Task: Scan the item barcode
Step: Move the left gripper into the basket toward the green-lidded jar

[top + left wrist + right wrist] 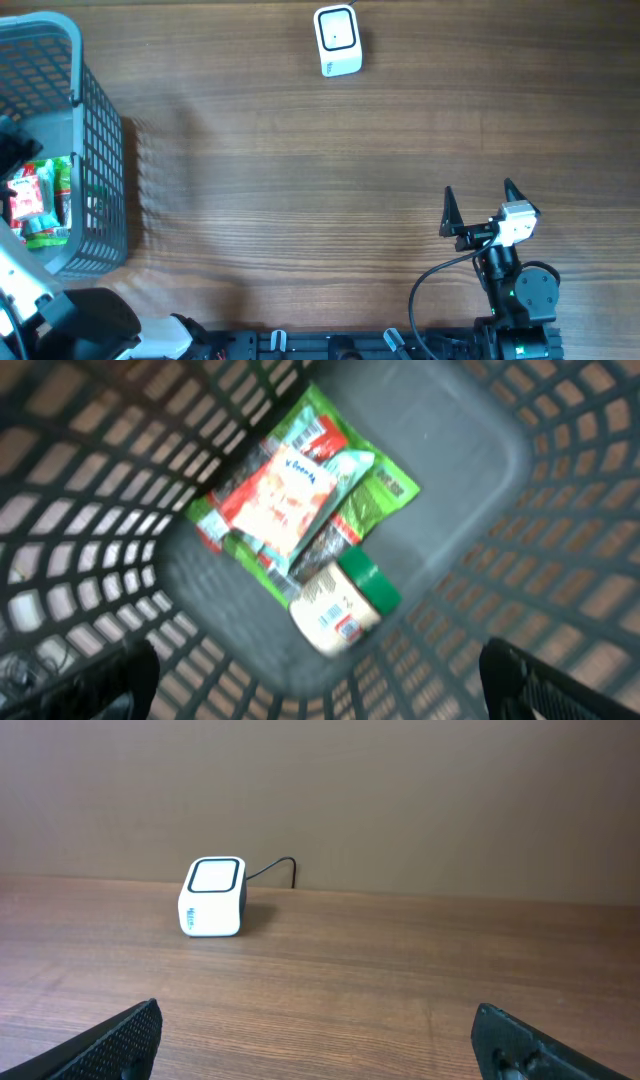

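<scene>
Several items lie in the bottom of a grey mesh basket (470,450): a red-and-white packet (285,495) on top of green packets (375,490), and a white jar with a green lid (340,605) on its side, label up. My left gripper (315,665) hangs open above them, inside the basket mouth, holding nothing. The white barcode scanner (337,40) stands at the table's far edge. My right gripper (480,192) is open and empty near the front right. It faces the scanner (213,897) from a distance.
The basket (95,150) takes up the table's left end, with the items (40,205) visible inside it. A thin black cable (275,870) runs from behind the scanner. Bare wooden tabletop (300,190) lies between the basket, the scanner and the right arm.
</scene>
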